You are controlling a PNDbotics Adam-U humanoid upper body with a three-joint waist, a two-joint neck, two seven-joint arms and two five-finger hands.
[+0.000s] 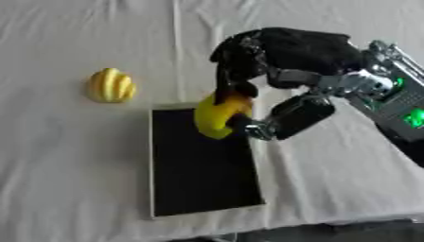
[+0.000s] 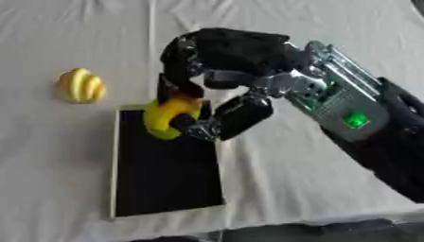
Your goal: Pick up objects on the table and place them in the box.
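Fingers of the right hand [image 2: 217, 80] are curling round a yellow object [image 1: 217, 115], and the thumb is pinching it from below, so the object is hanging in the grip and not resting on anything. It is hovering over the far right corner of the box [image 1: 157, 189], a flat tray with a pale rim and a dark floor. Part of the object is reaching past the far rim, so I think the hand should be moving a little nearer and to the left before opening. It should then be lowering until the object is close to the dark floor, because a rounded thing may roll or bounce out over such a low rim. A second yellow ribbed object [image 1: 110, 85] is lying on the white cloth [image 1: 331, 179], well apart from the hand, beyond the box's far left corner. The left hand is not showing in either view.
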